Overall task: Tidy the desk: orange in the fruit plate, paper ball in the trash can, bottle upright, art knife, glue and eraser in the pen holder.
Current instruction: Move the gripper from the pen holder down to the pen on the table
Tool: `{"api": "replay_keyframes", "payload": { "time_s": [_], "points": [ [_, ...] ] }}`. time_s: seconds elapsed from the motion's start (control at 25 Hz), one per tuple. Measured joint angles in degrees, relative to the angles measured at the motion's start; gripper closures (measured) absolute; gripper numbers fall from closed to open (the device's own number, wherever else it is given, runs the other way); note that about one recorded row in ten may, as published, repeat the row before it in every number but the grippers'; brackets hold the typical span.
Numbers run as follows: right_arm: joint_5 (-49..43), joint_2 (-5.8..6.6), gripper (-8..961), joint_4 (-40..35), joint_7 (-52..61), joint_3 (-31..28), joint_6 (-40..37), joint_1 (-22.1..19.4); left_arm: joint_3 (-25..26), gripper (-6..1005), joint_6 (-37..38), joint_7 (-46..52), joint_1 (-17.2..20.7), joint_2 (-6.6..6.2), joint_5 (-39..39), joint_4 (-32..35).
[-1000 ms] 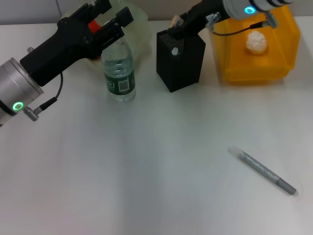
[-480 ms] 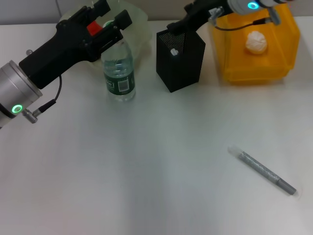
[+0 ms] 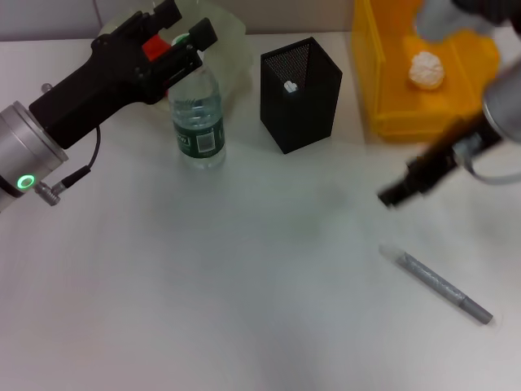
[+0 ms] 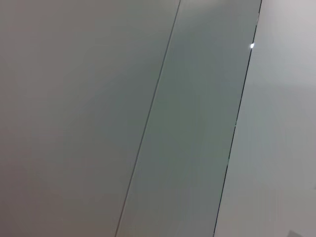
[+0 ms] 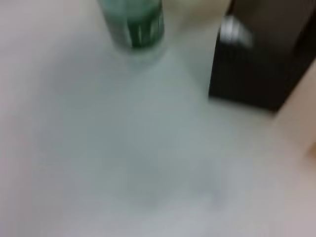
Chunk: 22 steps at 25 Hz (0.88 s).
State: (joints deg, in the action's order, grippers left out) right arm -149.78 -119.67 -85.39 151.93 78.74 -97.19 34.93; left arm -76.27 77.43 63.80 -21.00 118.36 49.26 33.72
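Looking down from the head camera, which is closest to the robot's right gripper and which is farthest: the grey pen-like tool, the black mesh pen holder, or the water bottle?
From the right gripper:
1. Grey pen-like tool, lying on the desk just in front of it.
2. Pen holder, farther back, toward the middle.
3. Bottle, upright on the far left, under the left gripper.

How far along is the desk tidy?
Done: paper ball lies in the yellow trash can; bottle stands upright; something white shows inside the pen holder. In hand: the right gripper hangs over the desk above the grey pen-like item, likely the next pick. The left gripper sits by the fruit plate, with nothing between its fingers.
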Motion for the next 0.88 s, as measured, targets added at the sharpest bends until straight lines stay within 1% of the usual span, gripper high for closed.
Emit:
{"api": "replay_keyframes", "payload": {
  "time_s": [0.04, 0.2, 0.4, 0.6, 0.88],
  "points": [
    [0.0, 0.00, 275, 0.0, 0.0, 0.0, 0.0, 0.0, 0.0, 275, 0.0, 0.0, 0.0, 0.00, 0.0, 0.0],
    [0.0, -0.15, 277, -0.1, 2.7, 3.4, -4.5, -2.9, 0.6, 275, 0.0, -0.6, 0.0, -0.06, 0.1, 0.0],
    [-1.8, -0.18, 281, 1.3, 3.5, 6.1, -5.6, -4.0, 1.1, 275, 0.0, -0.7, 0.0, -0.16, 0.2, 0.0],
    [-3.1, -0.19, 285, 3.7, 3.6, 8.1, -3.5, -3.7, 1.3, 275, 0.0, -1.1, 0.0, -0.10, 0.2, 0.0],
    [-3.9, 0.00, 371, 6.8, 3.6, 10.9, 0.1, -2.3, 1.3, 275, -0.1, -1.3, -0.1, -0.06, 0.2, -0.1]
  ]
}}
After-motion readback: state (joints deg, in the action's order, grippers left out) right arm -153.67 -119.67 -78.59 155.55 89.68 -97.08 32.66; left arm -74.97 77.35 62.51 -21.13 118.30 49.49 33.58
